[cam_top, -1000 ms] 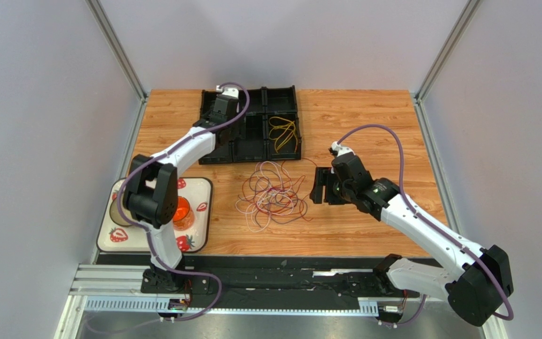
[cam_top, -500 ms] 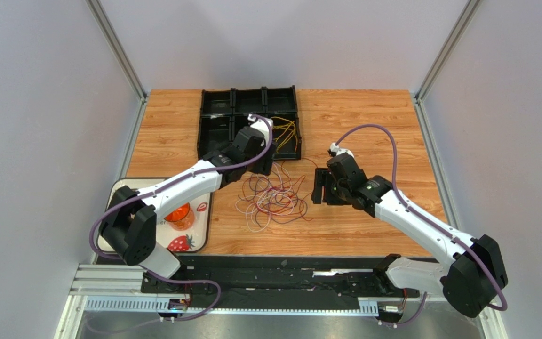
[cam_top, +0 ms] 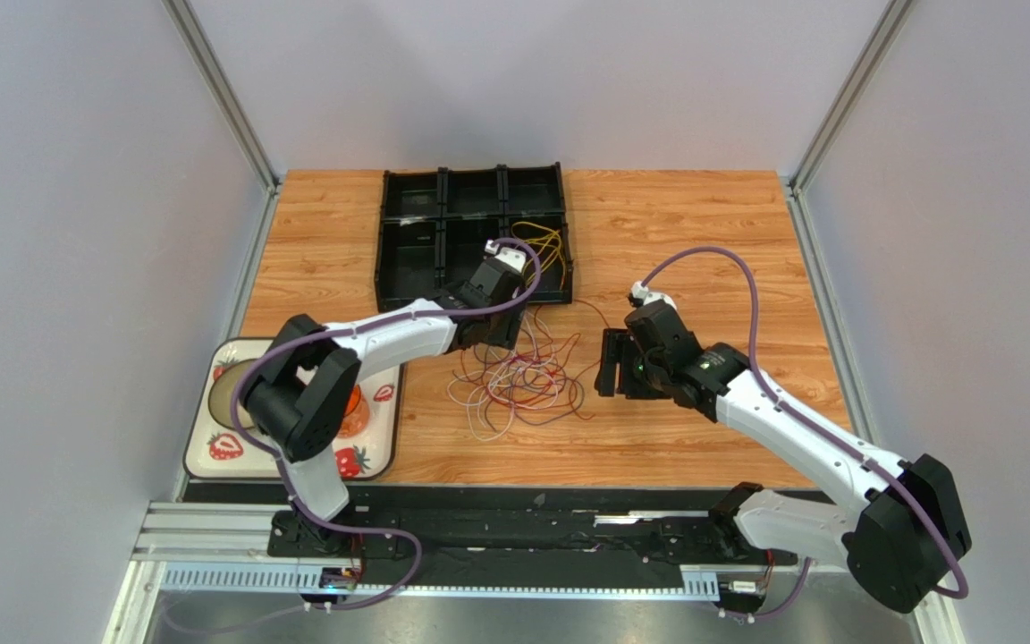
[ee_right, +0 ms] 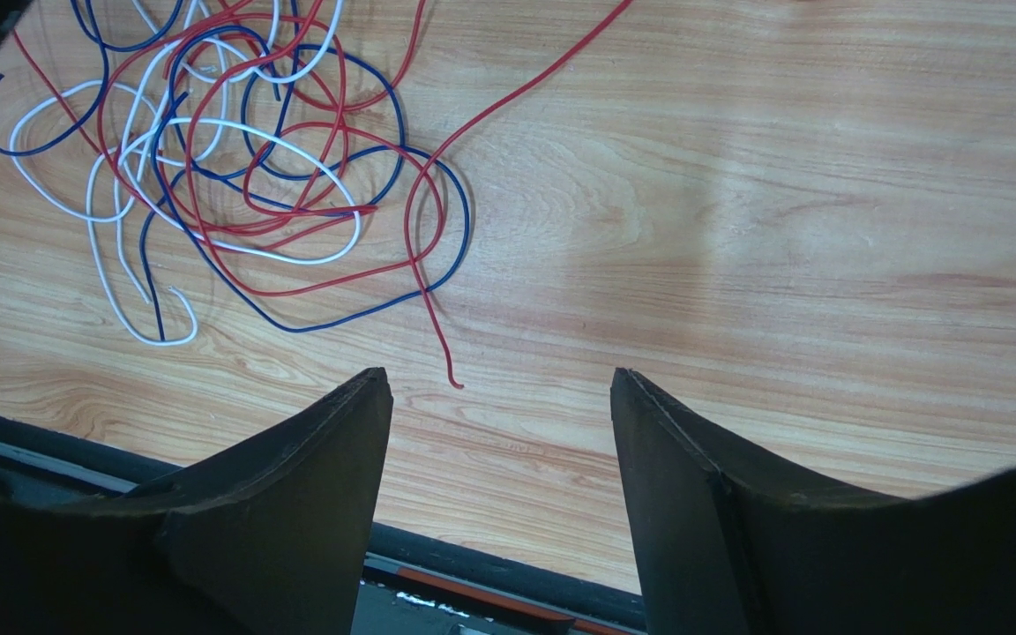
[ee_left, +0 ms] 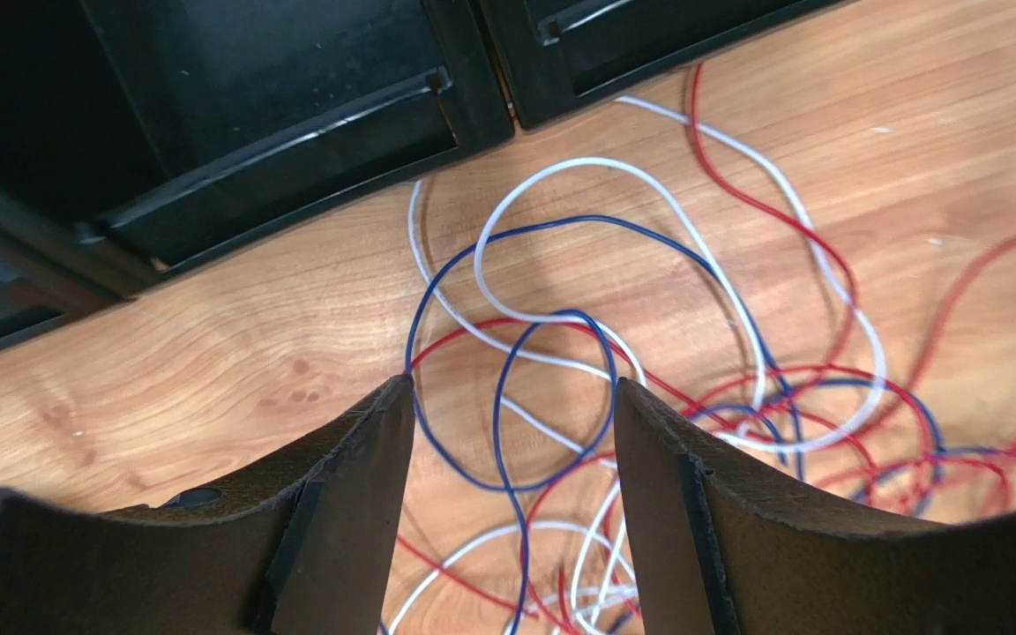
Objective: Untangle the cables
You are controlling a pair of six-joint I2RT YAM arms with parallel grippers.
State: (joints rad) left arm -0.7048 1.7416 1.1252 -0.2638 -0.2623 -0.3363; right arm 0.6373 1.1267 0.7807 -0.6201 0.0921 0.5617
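Red, white and blue cables (cam_top: 521, 376) tangle on the desk (cam_top: 695, 228); left end effector (ee_left: 513, 397) hovers spread above them, right end effector (ee_right: 500, 384) spread beside.

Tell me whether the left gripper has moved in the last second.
Yes. The left gripper swung from the far-left corner of the black tray rightward and nearer, to its near edge beside the cables.
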